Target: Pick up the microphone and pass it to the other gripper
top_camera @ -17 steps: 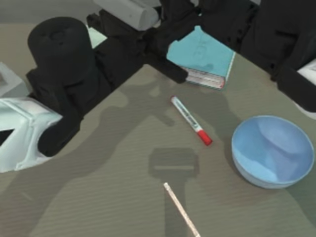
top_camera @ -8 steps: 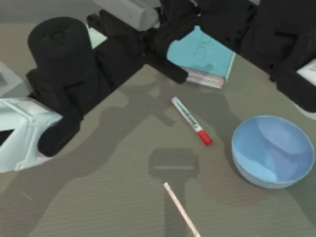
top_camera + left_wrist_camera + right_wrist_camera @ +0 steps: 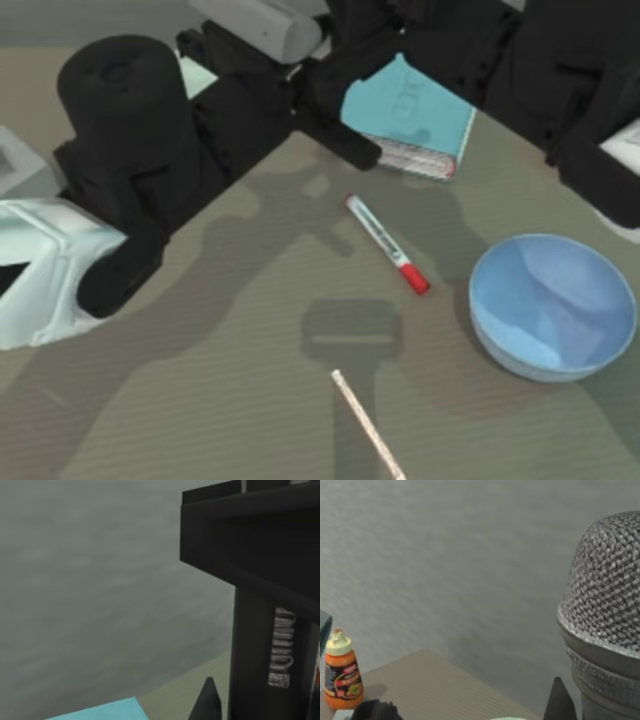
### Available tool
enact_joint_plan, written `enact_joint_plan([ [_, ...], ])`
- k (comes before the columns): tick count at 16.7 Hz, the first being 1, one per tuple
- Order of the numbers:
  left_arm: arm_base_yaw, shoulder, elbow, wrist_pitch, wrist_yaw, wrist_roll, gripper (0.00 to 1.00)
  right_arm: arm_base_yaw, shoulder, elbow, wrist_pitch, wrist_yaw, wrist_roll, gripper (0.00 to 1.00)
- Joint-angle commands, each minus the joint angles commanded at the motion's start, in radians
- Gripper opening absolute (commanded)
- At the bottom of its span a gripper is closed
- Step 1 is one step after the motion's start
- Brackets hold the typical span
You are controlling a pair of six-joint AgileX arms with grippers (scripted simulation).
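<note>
Jaws: we cannot tell how either pair stands, as neither wrist view takes in the grip itself.
Right gripper (image 3: 559, 702): raised above the table (image 3: 220, 380) at its far side; the microphone (image 3: 605, 630) stands just beside it, mesh head up.
Microphone: only the silver-grey mesh ball and the ringed collar under it show, in the right wrist view; we cannot pick it out in the top view.
Left gripper (image 3: 209, 705): also up at the far side, close beside an upright black shaft (image 3: 252, 655).
Writing on the shaft: a white printed label (image 3: 281, 647) runs along it; we cannot read it.
Book (image 3: 410, 110): teal cover, flat at the far edge under the arms; faint marks on the cover and print on the spine, none readable.
Marker (image 3: 388, 245): white barrel, red cap, lying at the middle of the table; its print is too small to read.
Bowl (image 3: 550, 305): light blue, right of the marker, its blue inside in view.
Sauce bottle (image 3: 340, 672): orange with a pale cap, upright on the table; dark label, unreadable.
Thin pale stick (image 3: 368, 425): lies at the near edge.
</note>
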Motion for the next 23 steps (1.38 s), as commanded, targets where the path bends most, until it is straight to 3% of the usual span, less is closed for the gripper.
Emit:
enact_joint_plan([
  [5,0.000,0.000,0.000,0.000,0.000,0.000,0.98,0.000,0.000,0.000,0.000,0.000,0.000,0.00],
  [6,0.000,0.000,0.000,0.000,0.000,0.000,1.00,0.000,0.000,0.000,0.000,0.000,0.000,0.00],
  [15,0.015,0.010,-0.018,0.000,-0.017,0.013,1.00,-0.004,-0.014,0.012,0.001,0.013,-0.010,0.00],
  [23,0.069,-0.251,-0.228,-0.050,0.013,0.011,1.00,-0.106,-0.109,-0.078,-0.002,-0.098,-0.007,0.00],
])
